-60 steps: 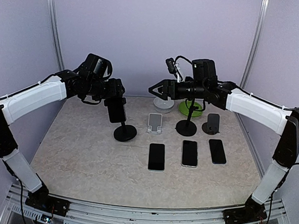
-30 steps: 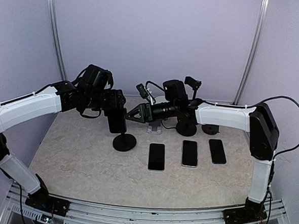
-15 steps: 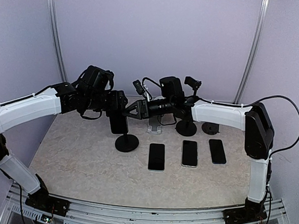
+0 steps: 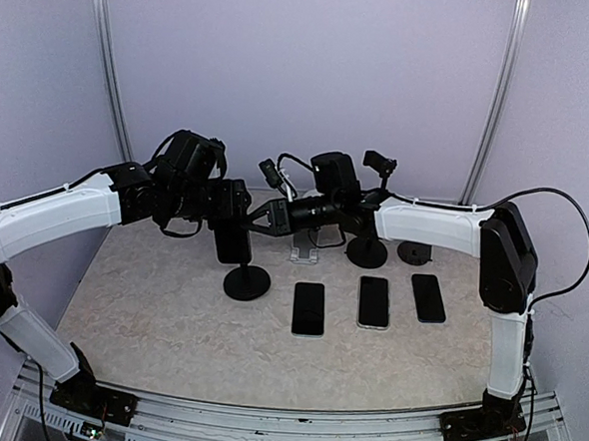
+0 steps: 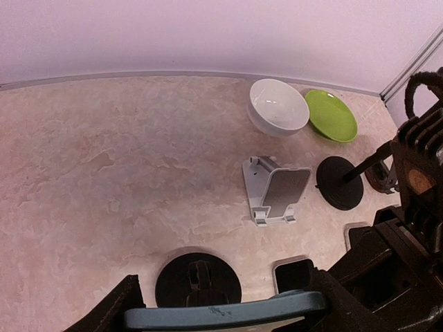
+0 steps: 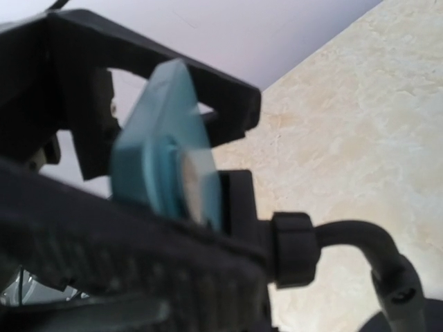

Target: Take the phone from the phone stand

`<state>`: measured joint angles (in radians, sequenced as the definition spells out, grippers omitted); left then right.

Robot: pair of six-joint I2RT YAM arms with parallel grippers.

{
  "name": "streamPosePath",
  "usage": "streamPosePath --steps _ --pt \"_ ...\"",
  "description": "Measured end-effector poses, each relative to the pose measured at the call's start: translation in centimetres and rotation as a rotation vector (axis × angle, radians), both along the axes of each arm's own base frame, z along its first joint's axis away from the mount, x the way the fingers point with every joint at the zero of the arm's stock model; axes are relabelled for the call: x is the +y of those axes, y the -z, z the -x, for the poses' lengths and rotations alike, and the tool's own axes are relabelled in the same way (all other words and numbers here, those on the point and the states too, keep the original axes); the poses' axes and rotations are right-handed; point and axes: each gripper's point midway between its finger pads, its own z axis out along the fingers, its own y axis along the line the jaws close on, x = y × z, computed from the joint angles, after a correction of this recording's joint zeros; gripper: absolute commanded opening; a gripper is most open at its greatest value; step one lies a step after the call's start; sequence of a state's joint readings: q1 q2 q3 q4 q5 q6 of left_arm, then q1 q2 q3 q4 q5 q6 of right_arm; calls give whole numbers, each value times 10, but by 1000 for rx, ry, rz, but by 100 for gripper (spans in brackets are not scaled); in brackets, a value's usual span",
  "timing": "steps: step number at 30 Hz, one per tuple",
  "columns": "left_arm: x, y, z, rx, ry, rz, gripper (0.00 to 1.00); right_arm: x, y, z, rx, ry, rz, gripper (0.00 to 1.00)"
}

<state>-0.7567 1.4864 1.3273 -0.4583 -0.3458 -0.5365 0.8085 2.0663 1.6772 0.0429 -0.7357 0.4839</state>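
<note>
The phone (image 4: 232,243), in a blue-grey case, stands upright on the black phone stand (image 4: 247,283), which has a round base. My left gripper (image 4: 231,227) is shut on the phone's two sides from above. In the left wrist view the phone's top edge (image 5: 228,309) runs between the fingers, and the stand's base (image 5: 198,278) lies below it. My right gripper (image 4: 258,222) reaches in from the right, and its jaws are closed round the stand's head behind the phone. In the right wrist view one ridged finger (image 6: 104,256) lies against that black head (image 6: 239,200) beside the phone (image 6: 159,149).
Three phones lie flat in a row: (image 4: 308,308), (image 4: 374,301), (image 4: 429,298). A white desk stand (image 5: 275,194) and a black round-based stand (image 5: 340,182) sit behind them. A white bowl (image 5: 278,105) and a green plate (image 5: 331,115) are at the back.
My right arm has swung left across the table to the stand's head, and its jaws have narrowed onto it. The left gripper has kept its hold on the phone.
</note>
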Motion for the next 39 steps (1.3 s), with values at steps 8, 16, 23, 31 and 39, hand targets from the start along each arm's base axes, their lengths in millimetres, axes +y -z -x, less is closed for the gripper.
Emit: streamPosePath --steps 8,16,23,31,39 --pt "5 -1 2 1 7 -86 14 2 1 0 -11 13 0 0" --pt "17 -1 -3 9 38 -75 12 5 1 0 -41 25 -25 0" --pt "24 -2 1 5 88 -47 10 4 5 5 -48 18 -48 0" --pt "22 -5 8 -13 191 5 9 4 5 7 -34 16 -52 0" --pt "20 -18 19 -47 333 73 8 3 6 10 -26 -3 -37 0"
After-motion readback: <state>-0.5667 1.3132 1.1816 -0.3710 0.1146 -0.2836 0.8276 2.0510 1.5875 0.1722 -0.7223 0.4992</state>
